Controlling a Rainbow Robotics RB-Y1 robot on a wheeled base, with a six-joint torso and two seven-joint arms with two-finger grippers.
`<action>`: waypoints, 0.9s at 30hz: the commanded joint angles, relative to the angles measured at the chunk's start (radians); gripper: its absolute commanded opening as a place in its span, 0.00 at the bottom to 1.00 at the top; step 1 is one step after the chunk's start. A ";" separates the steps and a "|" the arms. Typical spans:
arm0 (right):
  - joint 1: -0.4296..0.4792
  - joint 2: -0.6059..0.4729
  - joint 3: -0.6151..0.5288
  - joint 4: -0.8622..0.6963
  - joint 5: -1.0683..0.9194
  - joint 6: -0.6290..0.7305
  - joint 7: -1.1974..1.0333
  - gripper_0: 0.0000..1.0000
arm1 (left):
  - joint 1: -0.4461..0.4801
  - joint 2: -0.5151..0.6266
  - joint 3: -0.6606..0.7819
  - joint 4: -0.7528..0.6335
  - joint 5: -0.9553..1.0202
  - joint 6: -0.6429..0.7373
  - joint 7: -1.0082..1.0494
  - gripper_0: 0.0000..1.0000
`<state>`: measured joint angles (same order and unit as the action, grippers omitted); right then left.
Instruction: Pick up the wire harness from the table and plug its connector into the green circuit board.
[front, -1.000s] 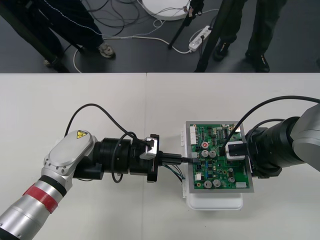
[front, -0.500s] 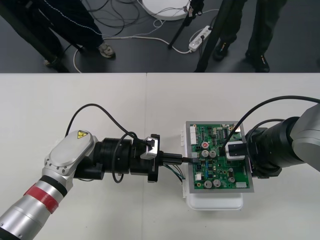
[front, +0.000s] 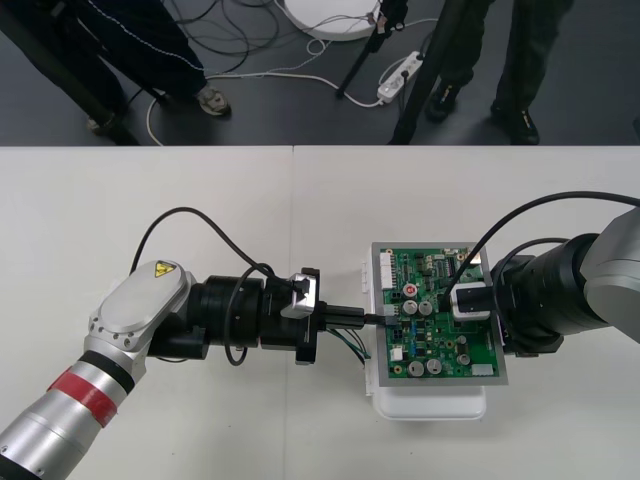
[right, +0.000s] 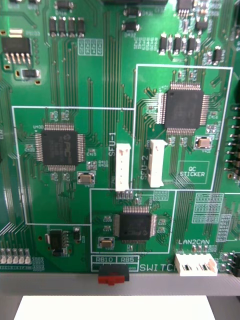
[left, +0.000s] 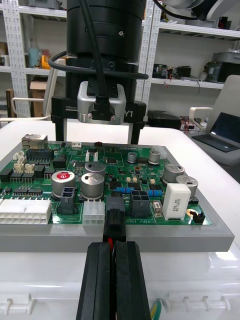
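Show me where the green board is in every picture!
Front view: green circuit board right of middle, under right gripper, left gripper at its edge.
Right wrist view: close below camera.
Left wrist view: beyond the left gripper's shut fingers holding the plug.
Shared landmark: white base beneath it.

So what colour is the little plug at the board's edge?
Black; the left wrist view shows the plug best, just ahead of the left gripper.
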<state>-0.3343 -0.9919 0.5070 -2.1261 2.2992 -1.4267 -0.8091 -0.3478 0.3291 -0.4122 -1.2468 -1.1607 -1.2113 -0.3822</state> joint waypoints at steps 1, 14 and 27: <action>-0.031 0.009 0.010 -0.011 -0.006 -0.004 -0.030 1.00 | -0.036 -0.035 0.006 -0.010 -0.007 0.030 -0.053 0.00; -0.031 0.009 0.007 -0.011 -0.014 -0.004 -0.030 1.00 | -0.034 -0.036 -0.010 -0.010 -0.008 0.032 -0.047 0.00; -0.034 0.019 0.007 -0.011 -0.020 -0.004 -0.032 1.00 | -0.034 -0.045 -0.010 -0.010 -0.028 0.041 -0.046 0.00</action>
<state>-0.3343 -0.9912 0.5070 -2.1252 2.2952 -1.4269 -0.8091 -0.3478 0.3212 -0.4124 -1.2456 -1.1707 -1.2073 -0.3822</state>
